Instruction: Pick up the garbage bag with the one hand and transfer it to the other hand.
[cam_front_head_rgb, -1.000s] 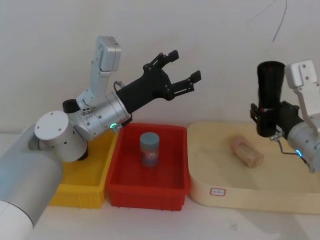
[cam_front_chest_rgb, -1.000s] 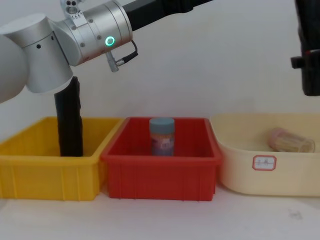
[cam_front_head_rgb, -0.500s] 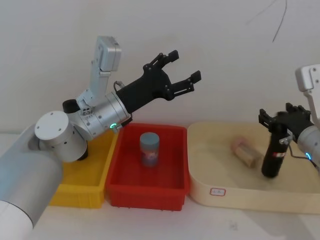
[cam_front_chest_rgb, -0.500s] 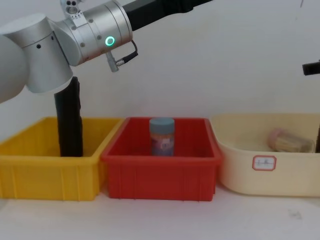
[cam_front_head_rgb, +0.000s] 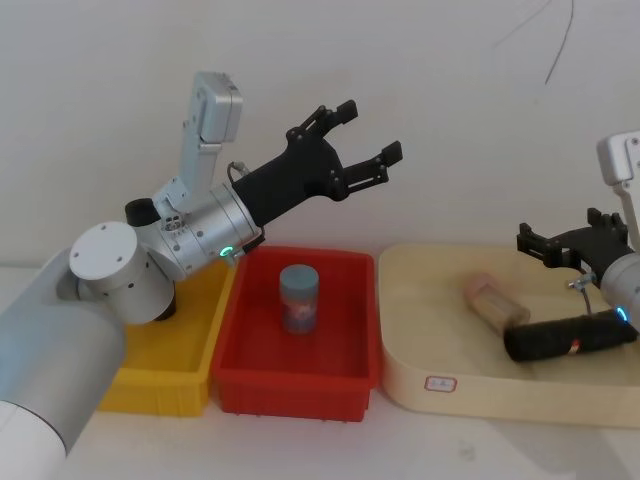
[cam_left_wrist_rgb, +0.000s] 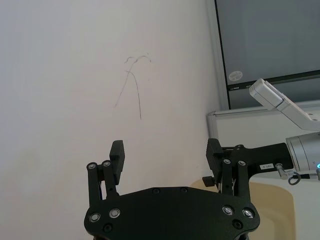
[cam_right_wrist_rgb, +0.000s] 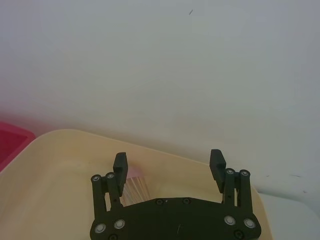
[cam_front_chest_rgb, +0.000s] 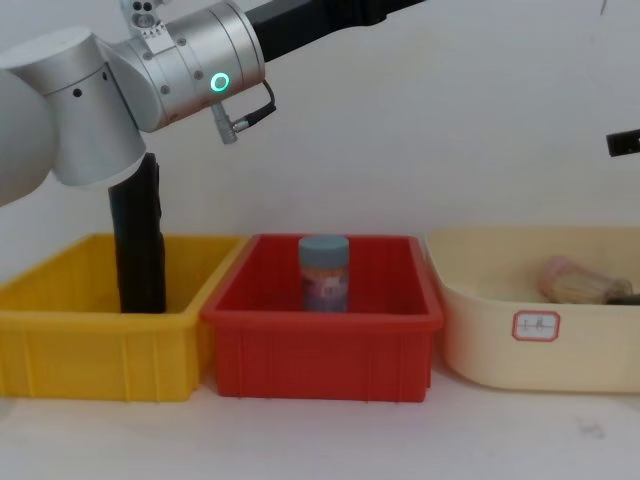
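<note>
Garbage bag (cam_front_head_rgb: 570, 339) lies on its side in the cream tray (cam_front_head_rgb: 440, 400), its red-and-white sticker facing up toward my head camera, just beside a pale bundle of sticks (cam_front_head_rgb: 492, 304) that lies in the same tray. My right tool (cam_front_head_rgb: 565, 246) hangs just above it with nothing in it, fingers spread wide; the right wrist view shows both fingers (cam_right_wrist_rgb: 120, 165) apart over the tray's cream floor (cam_right_wrist_rgb: 60, 170), with the stick bundle (cam_right_wrist_rgb: 135, 187) between them farther off. The blue ring light glows on that arm at the right edge of the head view.

My left tool (cam_front_head_rgb: 362, 140) is held high over the back of the red bin (cam_front_head_rgb: 295, 385), well apart from the bag, also open and empty, pointing toward the right side. From its wrist camera I see its own two fingers (cam_left_wrist_rgb: 117, 156) spread against the white wall, and the right tool (cam_left_wrist_rgb: 250, 165) farther off.

A blue-lidded jar (cam_front_head_rgb: 299, 298) stands upright in the red bin. To the left, a second black roll (cam_front_chest_rgb: 138, 245) stands upright in the yellow bin (cam_front_chest_rgb: 90, 355), partly behind my left arm. All three containers sit side by side on the white table (cam_front_chest_rgb: 320, 440).
</note>
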